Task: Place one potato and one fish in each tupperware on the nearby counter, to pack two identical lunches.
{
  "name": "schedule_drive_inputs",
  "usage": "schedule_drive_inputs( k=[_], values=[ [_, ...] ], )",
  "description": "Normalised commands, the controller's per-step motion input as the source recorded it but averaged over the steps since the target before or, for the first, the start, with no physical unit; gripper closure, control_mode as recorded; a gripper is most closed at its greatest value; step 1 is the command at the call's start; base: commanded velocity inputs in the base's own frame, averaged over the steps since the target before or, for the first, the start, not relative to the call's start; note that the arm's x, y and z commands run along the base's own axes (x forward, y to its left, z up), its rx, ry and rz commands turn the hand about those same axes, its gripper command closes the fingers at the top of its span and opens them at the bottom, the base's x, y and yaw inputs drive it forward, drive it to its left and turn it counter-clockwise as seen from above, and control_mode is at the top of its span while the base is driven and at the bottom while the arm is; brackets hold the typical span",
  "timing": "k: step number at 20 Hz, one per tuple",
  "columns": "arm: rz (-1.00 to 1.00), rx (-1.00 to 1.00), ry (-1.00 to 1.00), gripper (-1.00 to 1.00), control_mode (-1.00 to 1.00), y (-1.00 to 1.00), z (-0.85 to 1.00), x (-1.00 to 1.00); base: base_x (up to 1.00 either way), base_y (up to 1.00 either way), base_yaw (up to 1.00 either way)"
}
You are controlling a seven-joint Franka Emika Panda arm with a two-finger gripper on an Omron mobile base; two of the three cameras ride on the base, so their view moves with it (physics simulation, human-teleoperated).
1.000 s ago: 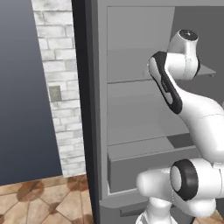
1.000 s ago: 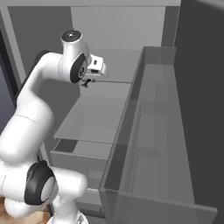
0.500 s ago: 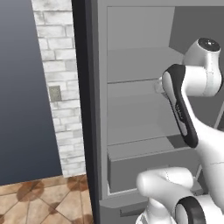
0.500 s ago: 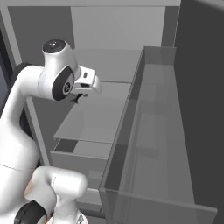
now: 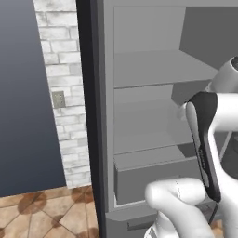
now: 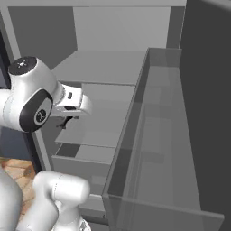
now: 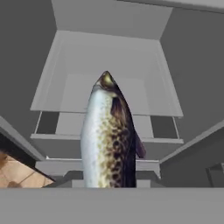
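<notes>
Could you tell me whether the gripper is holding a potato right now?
No, the hand view shows a speckled fish rising from the gripper, in front of the grey fridge shelves.

Arm with fish [image 7: 109, 140] lower, nearer base.

Open fridge shelves [image 6: 101, 67] ahead; door bin [image 6: 153, 149] (right side) crowds passage.
</notes>
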Motion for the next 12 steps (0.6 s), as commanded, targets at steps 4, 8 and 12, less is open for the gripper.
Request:
schedule_drive_inputs(
  k=[4,8,12],
  values=[
    [0.0,0.0,0.0,1.0,1.0,0.0,0.0,0.0,-1.0,0.0,0.05],
    [0.0,0.0,0.0,1.0,1.0,0.0,0.0,0.0,-1.0,0.0,0.08],
    [0.0,0.0,0.0,1.0,1.0,0.0,0.0,0.0,-1.0,0.0,0.08]
  ],
)
